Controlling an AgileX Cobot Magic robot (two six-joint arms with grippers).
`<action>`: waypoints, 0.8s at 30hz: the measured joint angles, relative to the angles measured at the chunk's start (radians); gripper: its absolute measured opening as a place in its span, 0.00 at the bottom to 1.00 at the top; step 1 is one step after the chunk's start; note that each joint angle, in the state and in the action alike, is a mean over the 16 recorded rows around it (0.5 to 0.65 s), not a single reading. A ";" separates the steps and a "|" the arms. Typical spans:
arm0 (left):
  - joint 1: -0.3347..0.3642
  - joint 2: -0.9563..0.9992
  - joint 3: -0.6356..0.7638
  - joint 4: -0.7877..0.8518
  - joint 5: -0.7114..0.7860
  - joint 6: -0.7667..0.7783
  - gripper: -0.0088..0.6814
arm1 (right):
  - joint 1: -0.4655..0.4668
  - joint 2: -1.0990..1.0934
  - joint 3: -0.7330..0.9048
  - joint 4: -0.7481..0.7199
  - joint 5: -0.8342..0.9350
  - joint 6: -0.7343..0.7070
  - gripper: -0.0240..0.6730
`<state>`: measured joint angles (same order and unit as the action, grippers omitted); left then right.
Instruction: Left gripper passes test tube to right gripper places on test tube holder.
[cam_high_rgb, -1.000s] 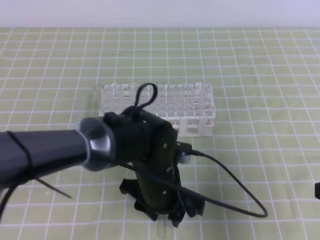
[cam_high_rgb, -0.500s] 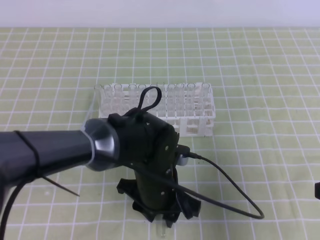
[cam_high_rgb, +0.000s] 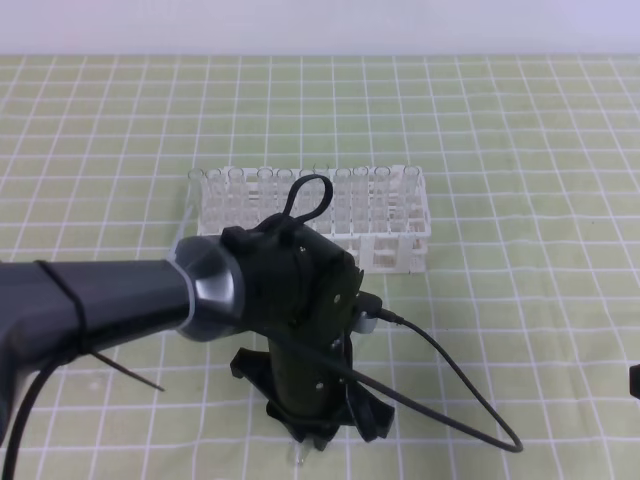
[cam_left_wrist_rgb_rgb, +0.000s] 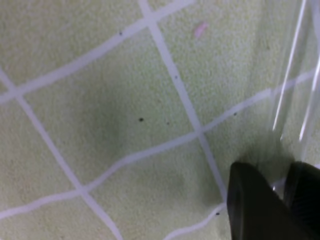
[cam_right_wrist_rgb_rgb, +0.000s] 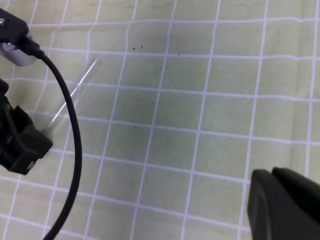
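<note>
The test tube (cam_right_wrist_rgb_rgb: 75, 92) lies slanted on the green checked mat, and one end runs in between the fingers of my left gripper (cam_right_wrist_rgb_rgb: 22, 142). The left wrist view shows the clear test tube (cam_left_wrist_rgb_rgb: 295, 85) passing down between two black fingertips (cam_left_wrist_rgb_rgb: 250, 205) that press close on its sides. From the exterior high view, my left gripper (cam_high_rgb: 315, 440) points straight down near the front edge, with a bit of the tube (cam_high_rgb: 300, 458) showing below it. My right gripper (cam_right_wrist_rgb_rgb: 272, 180) hovers shut and empty to the right of the tube. The white test tube holder (cam_high_rgb: 320, 215) stands behind the left arm.
A black cable (cam_high_rgb: 450, 375) loops from the left wrist across the mat to the right. Several clear tubes stand in the holder. Only a dark sliver of the right arm (cam_high_rgb: 635, 380) shows at the right edge of the exterior high view.
My left gripper has sunk a little toward the mat and drifted left. Its jaws have drawn in from wide open onto the tube. The right gripper has not moved.
</note>
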<state>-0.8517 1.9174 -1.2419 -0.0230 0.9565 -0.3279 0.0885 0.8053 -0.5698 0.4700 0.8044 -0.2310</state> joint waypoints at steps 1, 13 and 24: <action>0.000 0.000 0.000 0.002 0.000 0.006 0.18 | 0.000 0.000 0.000 0.000 0.000 0.000 0.01; 0.001 -0.019 -0.002 -0.023 0.007 0.089 0.10 | 0.000 0.000 0.000 -0.008 0.000 0.000 0.01; 0.001 -0.140 -0.004 -0.108 -0.050 0.189 0.06 | 0.000 0.000 0.000 -0.010 0.004 -0.002 0.01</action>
<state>-0.8504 1.7778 -1.2458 -0.1306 0.9069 -0.1392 0.0885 0.8053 -0.5698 0.4601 0.8079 -0.2332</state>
